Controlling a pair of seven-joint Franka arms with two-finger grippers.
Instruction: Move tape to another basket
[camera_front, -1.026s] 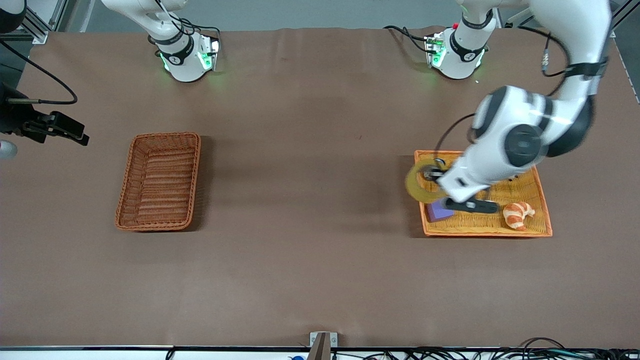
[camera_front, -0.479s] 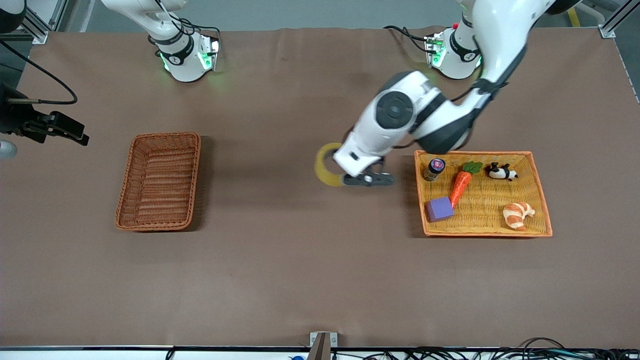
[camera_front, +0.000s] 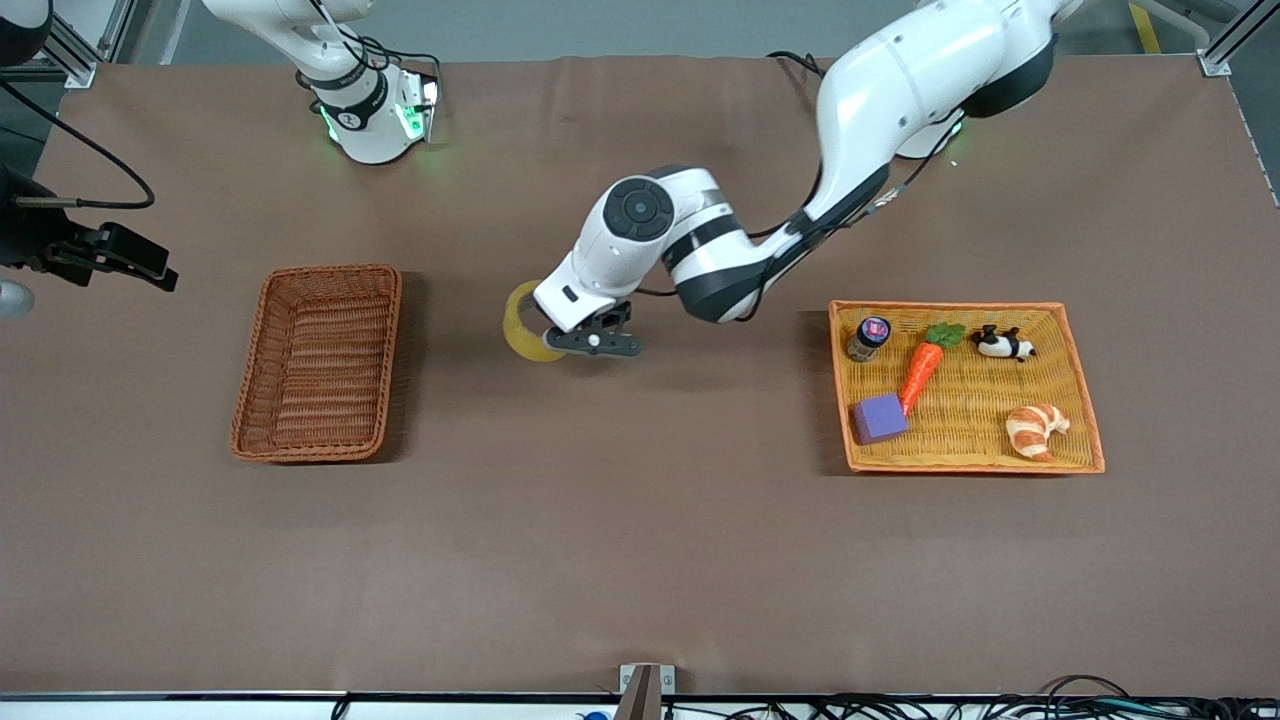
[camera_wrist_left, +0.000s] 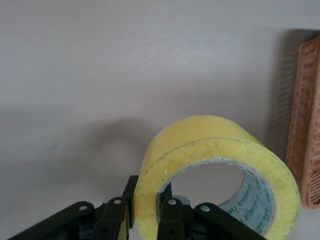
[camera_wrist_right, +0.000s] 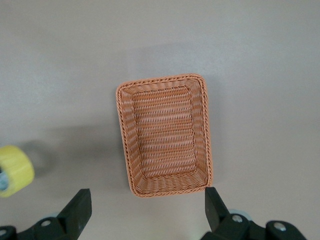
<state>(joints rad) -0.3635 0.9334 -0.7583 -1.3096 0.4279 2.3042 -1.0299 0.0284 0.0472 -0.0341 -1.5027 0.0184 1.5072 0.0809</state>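
The tape (camera_front: 518, 330), a yellowish roll with a grey core, hangs over the bare table between the two baskets, closer to the reddish-brown wicker basket (camera_front: 330, 270). My left gripper (camera_front: 545, 340) is shut on the tape, one finger outside its wall and one inside the ring. The left wrist view shows the tape (camera_wrist_left: 200, 132) pinched in the left gripper (camera_wrist_left: 147, 197), with the basket (camera_wrist_left: 307, 125) at the picture's edge. My right gripper (camera_wrist_right: 145, 200) waits open, high over the basket (camera_wrist_right: 162, 79), which holds nothing. The tape (camera_wrist_right: 15, 170) also shows in the right wrist view.
A flat orange-yellow tray (camera_front: 965, 466) lies toward the left arm's end of the table. In it are a carrot (camera_front: 920, 365), a purple block (camera_front: 880, 418), a croissant (camera_front: 1035, 430), a small jar (camera_front: 868, 338) and a panda toy (camera_front: 1000, 345).
My left arm has carried the tape from above the orange-yellow tray across the middle of the table toward the wicker basket. The right arm has not moved.
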